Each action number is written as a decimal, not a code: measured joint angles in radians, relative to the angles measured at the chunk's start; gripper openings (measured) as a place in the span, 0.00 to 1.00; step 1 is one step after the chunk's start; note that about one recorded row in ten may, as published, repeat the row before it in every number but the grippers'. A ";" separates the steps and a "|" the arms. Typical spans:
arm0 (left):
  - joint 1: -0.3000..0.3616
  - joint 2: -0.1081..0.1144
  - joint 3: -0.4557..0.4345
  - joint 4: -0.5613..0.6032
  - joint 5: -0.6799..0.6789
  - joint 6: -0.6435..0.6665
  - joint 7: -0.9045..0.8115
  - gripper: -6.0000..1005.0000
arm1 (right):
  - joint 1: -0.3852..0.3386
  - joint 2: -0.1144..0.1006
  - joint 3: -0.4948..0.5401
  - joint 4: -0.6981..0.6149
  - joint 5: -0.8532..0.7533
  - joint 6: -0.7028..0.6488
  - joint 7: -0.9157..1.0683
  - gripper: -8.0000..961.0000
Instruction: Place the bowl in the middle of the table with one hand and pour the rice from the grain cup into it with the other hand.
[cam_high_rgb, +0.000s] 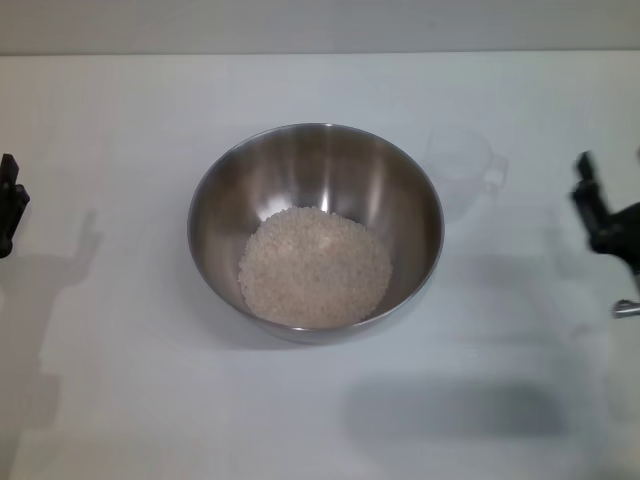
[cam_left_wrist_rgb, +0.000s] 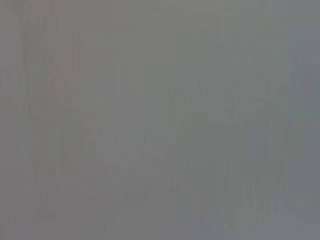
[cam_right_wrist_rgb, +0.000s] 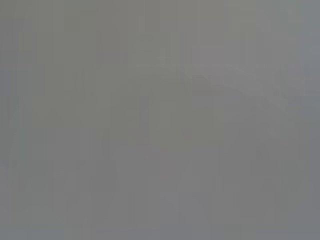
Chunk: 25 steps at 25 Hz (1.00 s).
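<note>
The shiny steel bowl (cam_high_rgb: 315, 170) stands in the middle of the white table (cam_high_rgb: 150, 400). A round heap of pale rice (cam_high_rgb: 314, 266) lies in its bottom. The clear grain cup (cam_high_rgb: 462, 170) stands upright on the table just right of the bowl and looks empty. My left gripper (cam_high_rgb: 10, 205) is at the far left edge, away from the bowl and holding nothing. My right gripper (cam_high_rgb: 600, 215) is at the far right edge, apart from the cup and holding nothing. Both wrist views show only plain grey.
The table's far edge (cam_high_rgb: 320, 53) runs across the top of the head view. The arms cast shadows on the table at left and at right (cam_high_rgb: 450, 410).
</note>
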 joint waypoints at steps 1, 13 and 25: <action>0.000 0.000 0.000 0.000 0.000 0.000 0.000 0.81 | -0.020 -0.004 0.023 -0.004 0.002 -0.047 0.018 0.69; 0.002 0.000 -0.005 0.011 -0.010 -0.002 -0.026 0.81 | -0.027 -0.001 0.055 -0.048 0.004 -0.088 0.119 0.87; 0.001 0.000 -0.009 0.024 -0.048 -0.011 -0.061 0.81 | -0.051 0.002 0.045 -0.043 0.040 -0.228 0.119 0.87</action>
